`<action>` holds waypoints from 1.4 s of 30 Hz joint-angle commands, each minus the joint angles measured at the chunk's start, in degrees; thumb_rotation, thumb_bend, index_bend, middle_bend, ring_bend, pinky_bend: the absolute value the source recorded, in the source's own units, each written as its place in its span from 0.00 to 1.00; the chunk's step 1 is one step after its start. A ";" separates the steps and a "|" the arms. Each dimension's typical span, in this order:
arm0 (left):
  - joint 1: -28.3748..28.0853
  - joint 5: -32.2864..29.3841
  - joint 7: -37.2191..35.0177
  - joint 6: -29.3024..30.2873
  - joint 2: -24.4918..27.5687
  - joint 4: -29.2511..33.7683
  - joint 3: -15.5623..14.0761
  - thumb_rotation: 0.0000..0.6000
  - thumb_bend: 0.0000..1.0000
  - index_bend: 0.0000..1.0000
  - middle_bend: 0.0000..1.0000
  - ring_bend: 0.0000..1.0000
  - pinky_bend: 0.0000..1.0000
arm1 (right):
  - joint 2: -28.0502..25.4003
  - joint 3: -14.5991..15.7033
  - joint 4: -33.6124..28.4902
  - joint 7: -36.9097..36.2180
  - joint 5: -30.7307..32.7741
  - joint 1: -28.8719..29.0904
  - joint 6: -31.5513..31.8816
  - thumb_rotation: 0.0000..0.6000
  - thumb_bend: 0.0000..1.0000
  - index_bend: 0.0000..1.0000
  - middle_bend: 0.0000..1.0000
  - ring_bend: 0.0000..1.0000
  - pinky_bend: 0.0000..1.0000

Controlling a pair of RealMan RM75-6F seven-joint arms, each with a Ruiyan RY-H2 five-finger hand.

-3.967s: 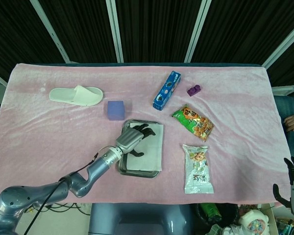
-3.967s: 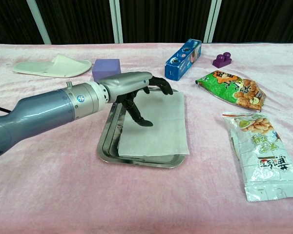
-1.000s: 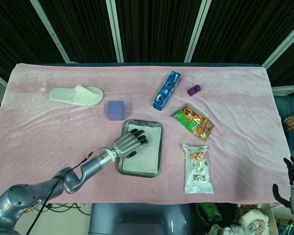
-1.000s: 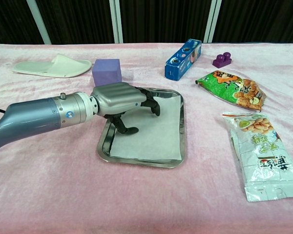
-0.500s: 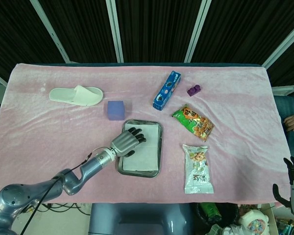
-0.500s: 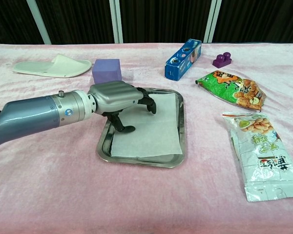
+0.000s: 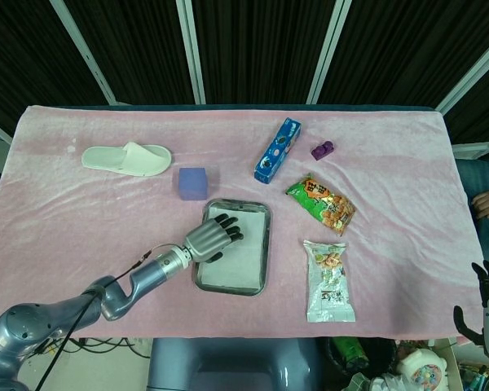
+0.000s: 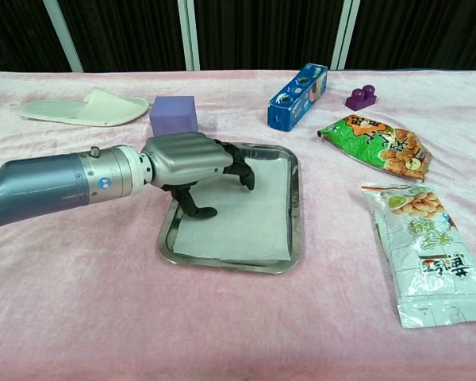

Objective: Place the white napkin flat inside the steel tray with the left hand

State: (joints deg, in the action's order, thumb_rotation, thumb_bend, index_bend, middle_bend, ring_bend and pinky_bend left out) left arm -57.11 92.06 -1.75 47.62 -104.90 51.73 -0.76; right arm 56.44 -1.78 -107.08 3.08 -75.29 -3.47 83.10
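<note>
White napkin (image 8: 246, 214) lies flat inside the steel tray (image 8: 295, 230).

Blue-grey metallic left arm (image 8: 47, 190) with silver-backed left hand (image 8: 192, 167), black fingers (image 8: 242, 171), thin black cable (image 7: 138, 262)

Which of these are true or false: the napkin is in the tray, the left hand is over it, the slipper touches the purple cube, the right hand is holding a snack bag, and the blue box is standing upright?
1. The white napkin lies inside the steel tray. True.
2. The left hand is over the napkin, fingers down on it. True.
3. The white slipper touches the purple cube. False: they lie apart.
4. The right hand holds a snack bag. False: it hangs off the table edge, holding nothing.
5. The blue box stands upright. False: it lies on its side.
</note>
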 commanded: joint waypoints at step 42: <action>-2.36 1.93 0.03 0.28 -2.93 -6.37 -0.80 1.00 0.20 0.25 0.24 0.09 0.16 | -0.51 0.04 -0.36 -0.54 0.61 0.08 -0.58 1.00 0.39 0.00 0.00 0.09 0.15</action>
State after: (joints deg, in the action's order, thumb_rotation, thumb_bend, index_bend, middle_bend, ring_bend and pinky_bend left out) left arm -59.45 93.96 -1.69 47.89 -107.78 45.44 -1.53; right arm 55.93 -1.74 -107.43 2.53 -74.69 -3.39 82.52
